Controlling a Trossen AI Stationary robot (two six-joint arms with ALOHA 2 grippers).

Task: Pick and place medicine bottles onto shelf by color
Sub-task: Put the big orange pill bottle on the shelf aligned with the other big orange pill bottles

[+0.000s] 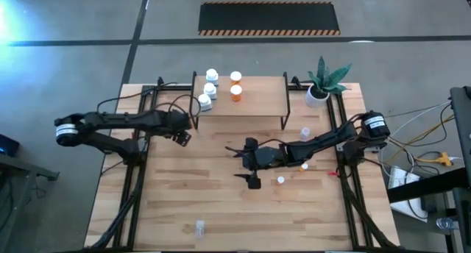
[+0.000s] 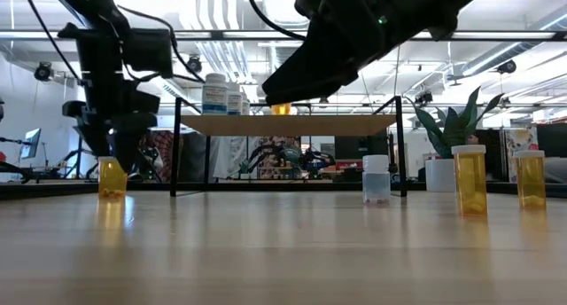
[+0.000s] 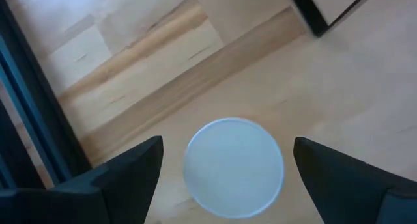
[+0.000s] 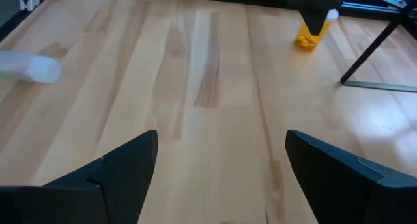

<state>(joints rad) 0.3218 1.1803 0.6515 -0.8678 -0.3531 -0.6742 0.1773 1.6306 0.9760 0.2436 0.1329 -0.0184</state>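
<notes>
The shelf (image 1: 239,98) stands at the table's far middle. On it are three white bottles (image 1: 210,90) at its left and two orange bottles (image 1: 236,93) beside them. My left gripper (image 3: 228,168) is open by the shelf's left front leg. It points down, with one finger on each side of an upright orange bottle (image 2: 112,178) and clear of its white cap (image 3: 234,167). My right gripper (image 1: 243,165) is open and empty above the table's middle. Two orange bottles (image 1: 304,165) and a clear one (image 1: 305,133) stand on the table at the right.
A clear bottle (image 1: 199,226) lies on its side near the table's front edge; it also shows in the right wrist view (image 4: 29,68). A white pot with a green plant (image 1: 321,84) stands at the far right beside the shelf. Bare planks lie at the table's left front.
</notes>
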